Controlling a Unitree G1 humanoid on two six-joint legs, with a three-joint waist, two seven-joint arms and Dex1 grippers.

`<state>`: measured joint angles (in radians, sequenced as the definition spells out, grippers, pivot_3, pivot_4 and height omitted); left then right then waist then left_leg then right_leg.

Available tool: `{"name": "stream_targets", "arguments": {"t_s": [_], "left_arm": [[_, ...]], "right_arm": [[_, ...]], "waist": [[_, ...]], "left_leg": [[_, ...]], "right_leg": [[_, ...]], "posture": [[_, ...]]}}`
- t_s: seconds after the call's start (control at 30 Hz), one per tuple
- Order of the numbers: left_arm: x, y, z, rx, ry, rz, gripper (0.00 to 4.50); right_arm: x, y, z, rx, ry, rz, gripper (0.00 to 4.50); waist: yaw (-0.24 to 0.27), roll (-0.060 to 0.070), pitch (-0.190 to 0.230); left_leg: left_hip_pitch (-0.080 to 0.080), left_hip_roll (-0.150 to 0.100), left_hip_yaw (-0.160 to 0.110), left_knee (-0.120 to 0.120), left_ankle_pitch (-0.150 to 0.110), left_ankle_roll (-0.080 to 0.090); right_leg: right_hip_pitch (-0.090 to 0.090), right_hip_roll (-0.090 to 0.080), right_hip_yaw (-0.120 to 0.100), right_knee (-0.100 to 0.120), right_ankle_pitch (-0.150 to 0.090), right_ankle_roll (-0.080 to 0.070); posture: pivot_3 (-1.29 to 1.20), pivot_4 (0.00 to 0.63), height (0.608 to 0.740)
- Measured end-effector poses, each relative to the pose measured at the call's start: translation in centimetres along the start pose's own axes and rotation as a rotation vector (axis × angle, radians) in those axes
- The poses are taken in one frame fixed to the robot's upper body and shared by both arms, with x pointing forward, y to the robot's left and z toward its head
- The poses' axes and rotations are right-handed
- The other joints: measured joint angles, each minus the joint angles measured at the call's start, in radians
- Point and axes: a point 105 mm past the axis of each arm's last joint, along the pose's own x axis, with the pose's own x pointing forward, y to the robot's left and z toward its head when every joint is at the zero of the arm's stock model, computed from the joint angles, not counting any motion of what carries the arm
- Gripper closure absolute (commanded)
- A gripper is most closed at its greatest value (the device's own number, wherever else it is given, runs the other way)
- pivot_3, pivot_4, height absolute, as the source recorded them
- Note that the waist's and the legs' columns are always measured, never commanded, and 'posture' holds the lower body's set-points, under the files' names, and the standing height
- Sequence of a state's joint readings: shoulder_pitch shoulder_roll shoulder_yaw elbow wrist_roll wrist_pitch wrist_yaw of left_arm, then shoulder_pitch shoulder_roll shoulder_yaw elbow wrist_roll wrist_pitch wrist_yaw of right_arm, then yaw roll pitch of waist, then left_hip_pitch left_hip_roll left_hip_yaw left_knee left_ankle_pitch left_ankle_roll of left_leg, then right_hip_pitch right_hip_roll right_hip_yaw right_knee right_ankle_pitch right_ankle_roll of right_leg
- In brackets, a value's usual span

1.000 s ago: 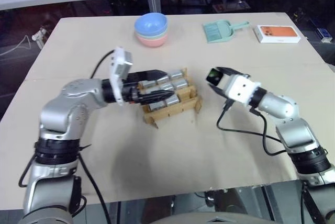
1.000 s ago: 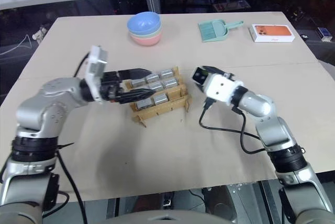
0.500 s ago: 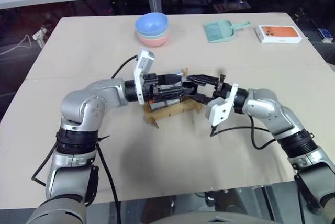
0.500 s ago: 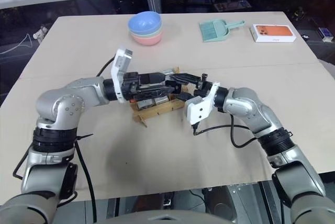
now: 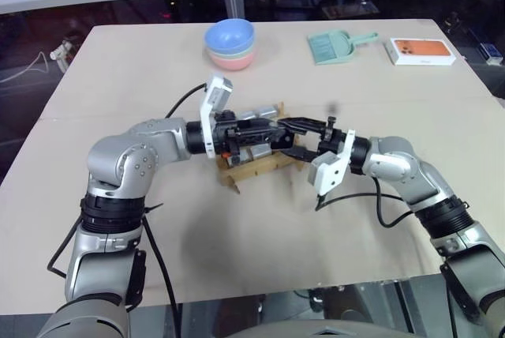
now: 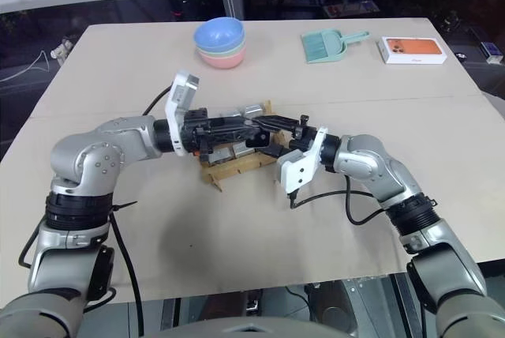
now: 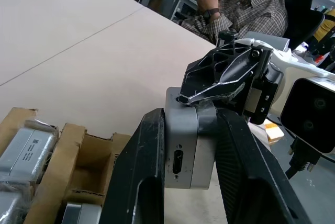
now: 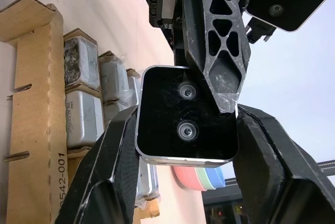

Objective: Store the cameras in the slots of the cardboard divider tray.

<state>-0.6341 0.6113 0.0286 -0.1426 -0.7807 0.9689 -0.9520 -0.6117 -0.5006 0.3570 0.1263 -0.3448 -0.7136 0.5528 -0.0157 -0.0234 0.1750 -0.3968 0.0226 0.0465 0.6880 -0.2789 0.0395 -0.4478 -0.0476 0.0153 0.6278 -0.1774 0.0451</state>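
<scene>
Both hands meet over the right part of the tray (image 5: pixel 256 166), which sits mid-tabletop (image 5: pixel 237 251), and both are clamped on the same camera (image 7: pixel 186 145). The left hand (image 7: pixel 188 182) reaches in from the left and pinches the camera's silver-grey sides between its two black fingers (image 7: pixel 138 182); a small port shows on the side facing that wrist. The right hand (image 8: pixel 186 145) reaches in from the right and grips the same block across its black face (image 8: pixel 186 122), where two round lenses sit one above the other. One finger of the left hand lies over that black face.

The tray holds more cameras (image 8: pixel 81 116) standing in its slots, several wrapped in clear film. One carries dark print too small to read. Along the tray's cardboard edge runs printed writing, of which "542-001" can be read (image 8: pixel 58 185).

At the far side of the tabletop stand stacked bowls (image 5: pixel 230 43), blue on top, then green and pink. To their right lies a mint-green dustpan (image 5: pixel 335 44), and further right a flat white box (image 5: pixel 419 50) with an orange picture on its lid; its lettering cannot be made out.

Beyond the right edge of the tabletop a person (image 7: pixel 246 9) in a checked shirt sits, holding a phone.
</scene>
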Motion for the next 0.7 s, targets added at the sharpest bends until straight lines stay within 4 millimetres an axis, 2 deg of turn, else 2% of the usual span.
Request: {"name": "stream_targets", "arguments": {"t_s": [0.07,0.1,0.17,0.2,0.3,0.43,0.57,0.63,0.7], "left_arm": [[0.0,0.0,0.0,0.0,0.002,-0.003,3.78],[0.0,-0.1,-0.1,-0.003,0.003,-0.01,3.78],[0.0,-0.2,-0.1,-0.004,0.002,-0.019,3.78],[0.0,-0.2,-0.1,-0.003,0.001,-0.02,3.78],[0.2,0.0,0.1,0.023,-0.018,-0.011,3.78],[0.5,0.1,0.6,0.112,-0.064,-0.006,3.78],[1.4,0.8,0.5,0.21,-0.124,0.032,3.78],[1.5,1.4,-0.9,0.259,-0.128,0.07,3.78],[1.5,1.9,-2.3,0.272,-0.108,0.093,3.78]], "right_arm": [[0.0,0.0,0.1,0.028,0.01,0.008,1.52],[0.0,-0.1,0.1,0.041,0.014,0.005,1.2],[-0.2,-0.3,-0.3,0.086,0.039,-0.008,0.23],[-0.2,-0.4,-0.4,0.101,0.043,-0.017,0.04],[-0.5,-1.1,-0.8,0.201,0.069,-0.093,0.04],[-2.3,-1.3,-1.2,0.499,0.076,-0.149,0.04],[-6.7,-1.1,-0.6,0.932,0.059,-0.153,0.04],[-10.2,-0.2,-0.6,1.165,0.091,-0.138,0.04],[-12.8,0.6,-0.5,1.275,0.144,-0.1,0.04]], "waist": [[0.0,0.0,0.0],[0.0,0.0,0.0],[0.001,0.0,0.0],[0.001,0.0,0.0],[0.002,0.0,0.0],[0.006,0.0,0.0],[0.021,0.0,0.0],[0.028,0.0,0.0],[0.028,0.0,0.0]], "left_leg": [[0.0,0.0,0.0,0.0,0.0,0.0],[0.0,0.0,0.0,0.0,0.0,0.0],[0.0,0.0,0.0,0.0,0.0,0.0],[0.0,0.0,0.0,0.0,0.0,0.0],[0.0,0.0,0.0,0.0,0.0,0.0],[0.0,0.0,-0.001,0.0,0.0,0.0],[0.0,-0.001,-0.001,0.0,-0.003,0.005],[0.0,-0.001,0.0,0.0,-0.003,0.005],[0.0,-0.001,0.002,0.0,-0.003,0.006]], "right_leg": [[0.0,0.0,0.0,0.0,0.0,0.0],[0.0,0.0,0.0,0.0,0.0,0.0],[0.0,0.0,0.0,0.0,0.0,0.0],[0.0,0.0,0.0,0.0,0.0,0.0],[0.0,0.0,0.0,0.0,0.0,0.0],[0.001,-0.001,0.0,0.0,0.0,0.0],[0.002,-0.002,-0.001,-0.002,0.0,0.0],[0.002,-0.002,0.0,-0.002,0.0,0.0],[0.002,-0.001,0.0,-0.002,0.0,0.0]], "posture": [[0.0,0.15,0.74],[0.0,0.15,0.74],[0.0,0.15,0.74],[0.0,0.15,0.74],[0.0,0.15,0.74],[0.0,0.15,0.74],[0.0,0.15,0.74],[0.0,0.15,0.74],[0.0,0.15,0.74]]}}
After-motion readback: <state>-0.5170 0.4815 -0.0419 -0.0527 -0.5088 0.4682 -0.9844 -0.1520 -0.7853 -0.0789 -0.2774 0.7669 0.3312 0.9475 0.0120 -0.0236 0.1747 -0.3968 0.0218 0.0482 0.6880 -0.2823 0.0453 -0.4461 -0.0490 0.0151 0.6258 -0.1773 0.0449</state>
